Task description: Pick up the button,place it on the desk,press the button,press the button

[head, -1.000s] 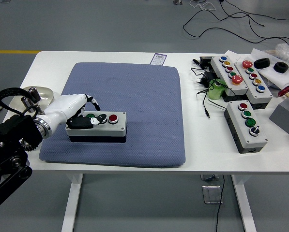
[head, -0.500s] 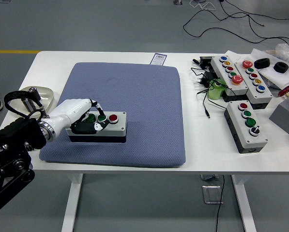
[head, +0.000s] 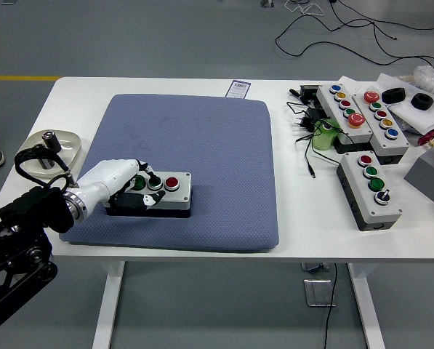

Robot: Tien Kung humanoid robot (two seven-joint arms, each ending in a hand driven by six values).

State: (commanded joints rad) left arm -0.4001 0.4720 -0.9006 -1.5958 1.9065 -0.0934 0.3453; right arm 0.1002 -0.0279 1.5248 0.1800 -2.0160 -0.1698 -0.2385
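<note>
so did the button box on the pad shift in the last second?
Yes, slightly. The button box slid toward the near edge of the blue pad and a touch right, with the left hand on it.

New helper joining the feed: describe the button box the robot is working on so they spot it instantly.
Find the blue-grey mat covering the table's left half. Near its front-left corner lies a grey button box with the white left robot hand on it. It alone sits on the mat; the other boxes crowd the table's right side.
</note>
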